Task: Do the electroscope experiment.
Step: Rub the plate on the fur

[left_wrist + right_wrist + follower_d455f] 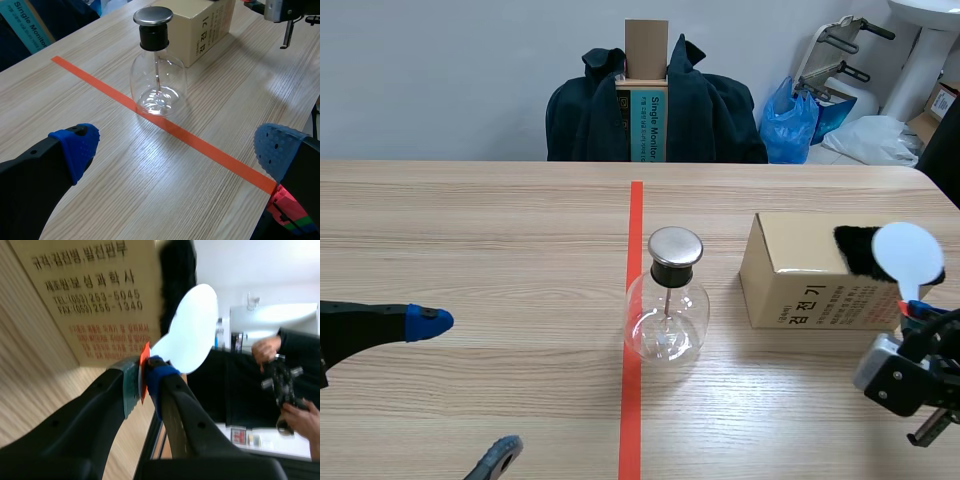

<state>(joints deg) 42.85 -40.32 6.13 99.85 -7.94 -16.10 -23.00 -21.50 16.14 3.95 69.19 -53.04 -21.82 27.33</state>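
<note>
While pinching the right gripper (pixel 144 380) shut on the orange-red stem of the white disc wand (pixel 190 330), holding the disc at the black fur (pixel 175 285) on the cardboard box (pixel 800 285), at three o'clock from the glass electroscope (pixel 667 310). Hanging the left gripper (pixel 177 147) wide open, empty, at nine o'clock. Seemingly charging the disc; touching it to the metal cap (pixel 675 245) not yet done.
</note>
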